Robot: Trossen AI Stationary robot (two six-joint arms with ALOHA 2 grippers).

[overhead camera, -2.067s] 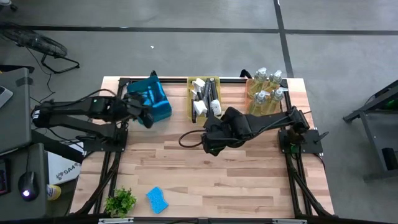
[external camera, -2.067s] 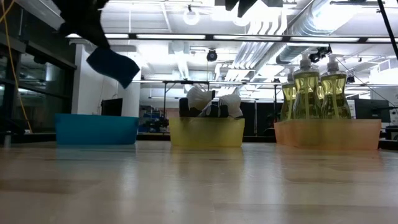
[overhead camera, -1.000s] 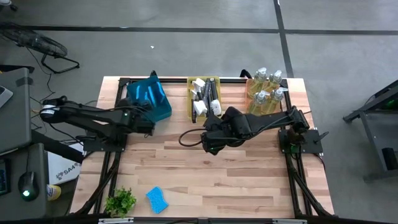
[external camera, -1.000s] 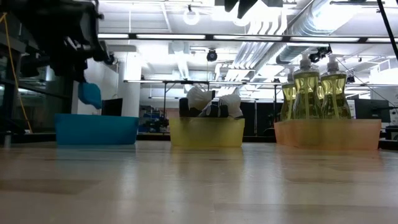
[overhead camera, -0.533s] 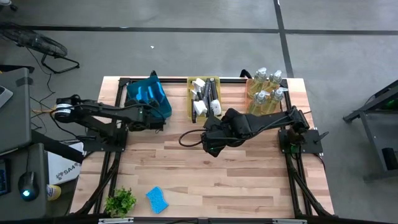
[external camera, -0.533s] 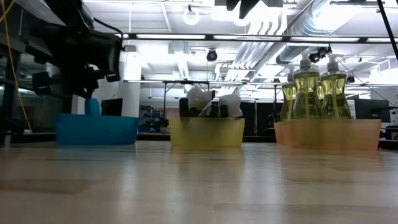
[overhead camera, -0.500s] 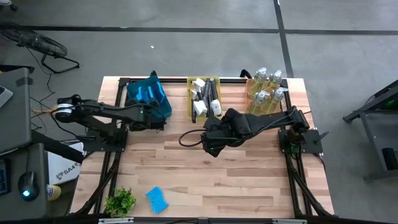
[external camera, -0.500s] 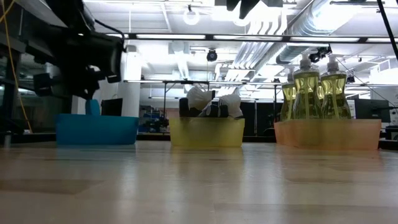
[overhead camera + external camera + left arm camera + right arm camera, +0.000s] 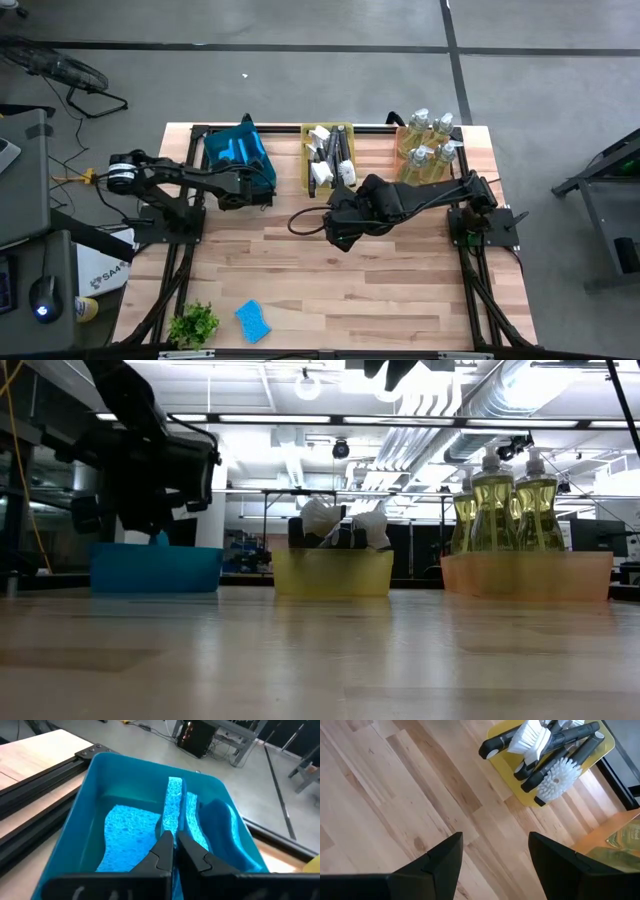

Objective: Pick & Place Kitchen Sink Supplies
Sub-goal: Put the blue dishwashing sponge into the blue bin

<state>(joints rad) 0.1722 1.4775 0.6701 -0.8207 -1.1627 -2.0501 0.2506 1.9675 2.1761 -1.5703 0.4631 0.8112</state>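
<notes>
My left gripper (image 9: 170, 851) is low over the near end of the blue bin (image 9: 240, 160) at the table's far left, shut on a blue sponge (image 9: 174, 805). Other blue sponges (image 9: 122, 827) lie in that bin. One more blue sponge (image 9: 253, 320) lies flat on the table near its front edge. My right gripper (image 9: 492, 855) hangs open above the bare table middle (image 9: 337, 232), with nothing between its fingers. Dish brushes (image 9: 547, 750) lie in a yellow bin (image 9: 328, 158). Bottles of yellow-green liquid (image 9: 505, 500) stand in an orange bin (image 9: 428, 150). My left gripper pinches the near end of the sponge's thin edge (image 9: 171, 827) between its two fingertips. The fingers slant down from the table's near side and lie along the sponge. The sponge stands on edge inside the bin, between the sponges there; its underside is hidden.
A small green plant (image 9: 194, 324) stands at the front left corner. Black frame rails (image 9: 190, 215) run along the table's left and right sides. Bare wood lies between the bins and the front edge.
My left gripper has gone down, carrying the blue sponge into the blue bin. The sponge now sits low between the bin's walls. My right gripper has kept still.
</notes>
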